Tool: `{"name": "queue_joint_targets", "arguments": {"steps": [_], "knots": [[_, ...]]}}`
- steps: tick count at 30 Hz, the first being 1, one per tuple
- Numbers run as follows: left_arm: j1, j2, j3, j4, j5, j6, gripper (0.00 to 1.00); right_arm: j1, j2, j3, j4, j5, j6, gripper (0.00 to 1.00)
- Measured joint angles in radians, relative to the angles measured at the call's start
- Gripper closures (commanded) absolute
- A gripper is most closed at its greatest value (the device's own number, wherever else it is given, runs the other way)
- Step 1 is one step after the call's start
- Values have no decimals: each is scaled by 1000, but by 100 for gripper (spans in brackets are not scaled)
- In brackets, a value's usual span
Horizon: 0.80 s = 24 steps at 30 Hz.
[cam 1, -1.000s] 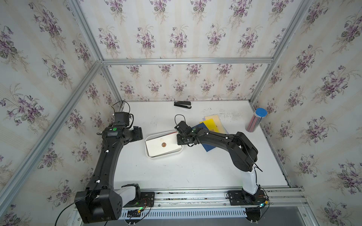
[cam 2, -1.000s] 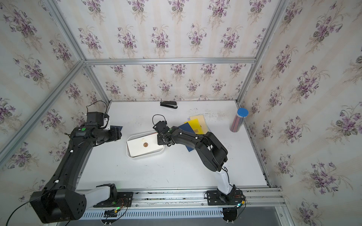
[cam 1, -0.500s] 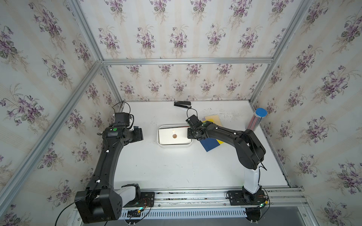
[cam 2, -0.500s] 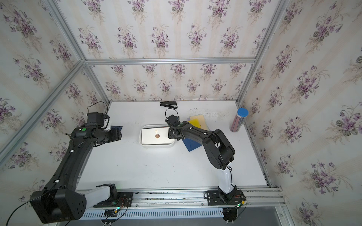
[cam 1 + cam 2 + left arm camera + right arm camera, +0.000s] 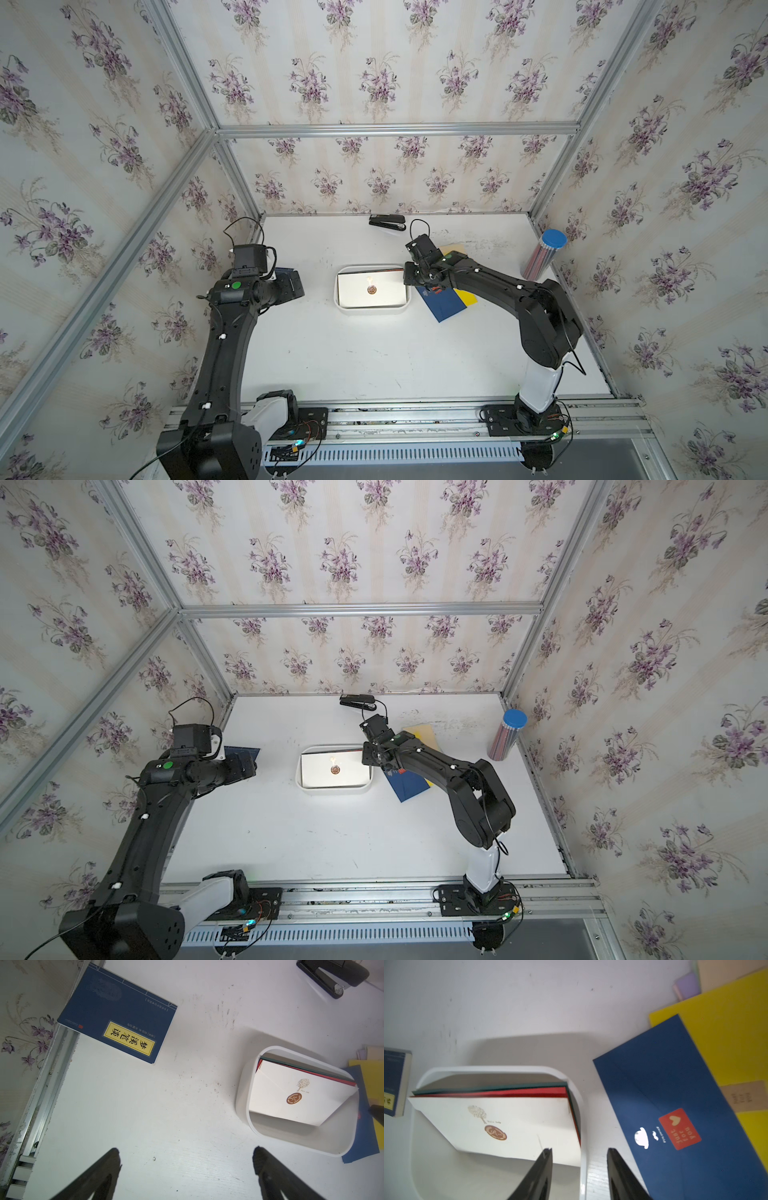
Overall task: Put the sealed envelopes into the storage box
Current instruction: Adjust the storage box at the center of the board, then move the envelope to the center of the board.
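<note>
Our left gripper [image 5: 186,1149] hangs wide open and empty near the blue book [image 5: 116,1014], which the arm mostly hides in both top views. At centre, the storage box [image 5: 372,309] lies with its long axis side to side and holds 3 envelopes: a cream envelope [image 5: 508,1126] on top, seal up, over a red envelope [image 5: 508,1093] and a green envelope [image 5: 488,1088], whose edges show clearly only from the wrists. Our right gripper [image 5: 579,1150] stands open astride the box's right end wall, clamping nothing. Beyond it, a navy envelope [image 5: 664,1095] lies slantwise over a yellow envelope [image 5: 726,1032].
</note>
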Motion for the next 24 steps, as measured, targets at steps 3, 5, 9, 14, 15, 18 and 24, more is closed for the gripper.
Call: {"name": "queue_joint_targets", "arguments": {"steps": [3, 5, 9, 14, 15, 18, 24], "knots": [[0, -55, -30, 28, 53, 0, 0, -88, -3, 5, 2, -7, -29, 46], [0, -90, -52, 41, 95, 0, 0, -164, 22, 30, 1, -3, -47, 39], [0, -127, -83, 52, 165, 2, 0, -257, 131, 152, -8, 35, -109, 34], [0, -132, -100, 55, 234, 5, 0, -322, 335, 443, -56, 44, -159, 34], [0, -130, -100, 56, 242, 6, 0, -331, 385, 515, -77, 48, -163, 34], [0, -119, -100, 56, 259, 7, 0, -356, 528, 724, -148, 62, -183, 34], [0, -110, -99, 56, 277, 9, 0, -378, 744, 1026, -272, 58, -208, 34]]}}
